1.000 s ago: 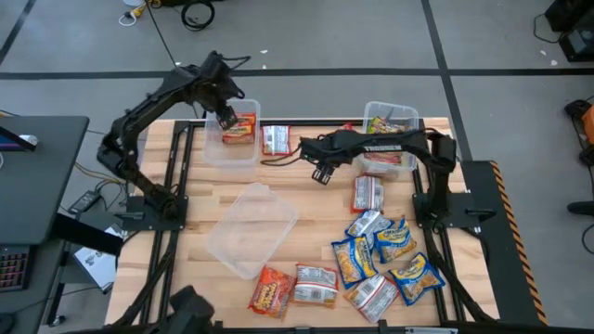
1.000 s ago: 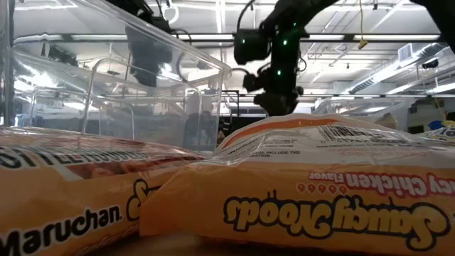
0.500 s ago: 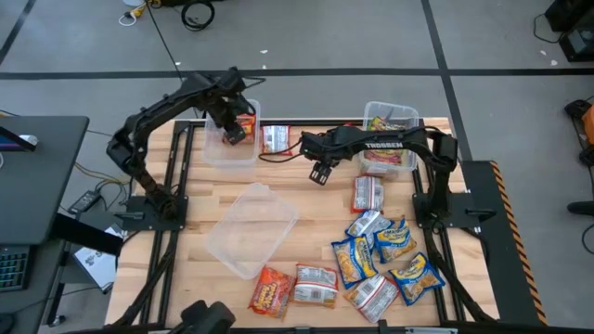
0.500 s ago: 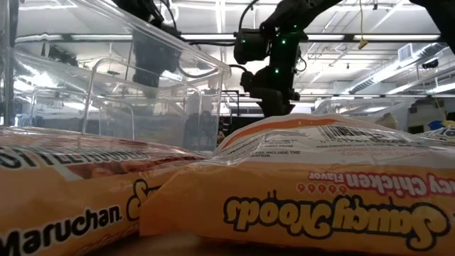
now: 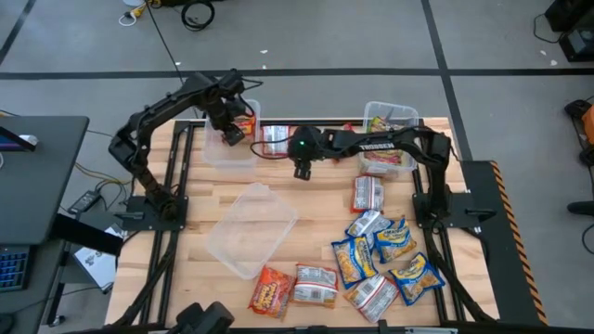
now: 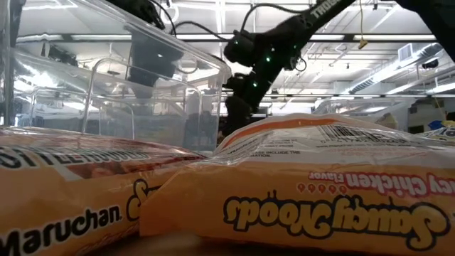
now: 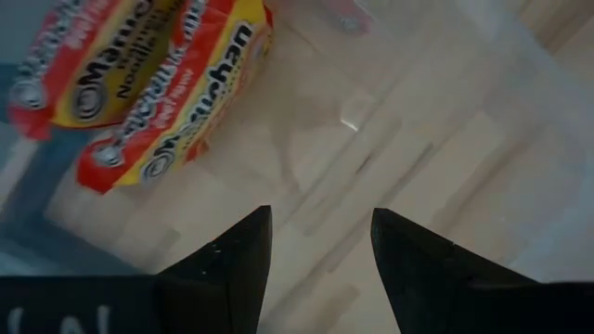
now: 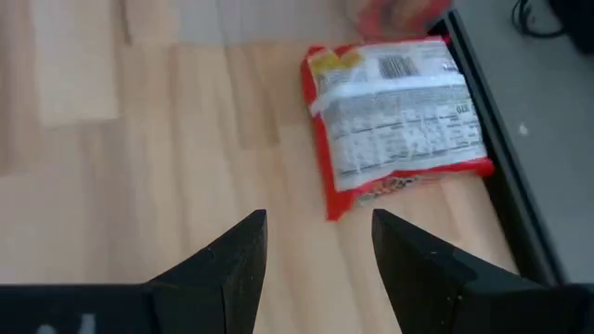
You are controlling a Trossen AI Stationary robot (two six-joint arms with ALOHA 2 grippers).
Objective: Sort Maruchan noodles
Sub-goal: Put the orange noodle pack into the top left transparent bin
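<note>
We are hovering right claw (image 8: 316,243), spread, empty, over red packet (image 8: 399,119) lying flat at far worktop (image 8: 167,148). Light, crinkly, slippery, crushable; pinching short edge seems best. Left claw (image 7: 317,243) spread over far-left bin (image 5: 230,148).

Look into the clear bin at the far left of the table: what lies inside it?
The far-left bin holds two orange-red Maruchan packets, overlapping. The left hand hovers open above it, hiding part of the floor from above.
</note>
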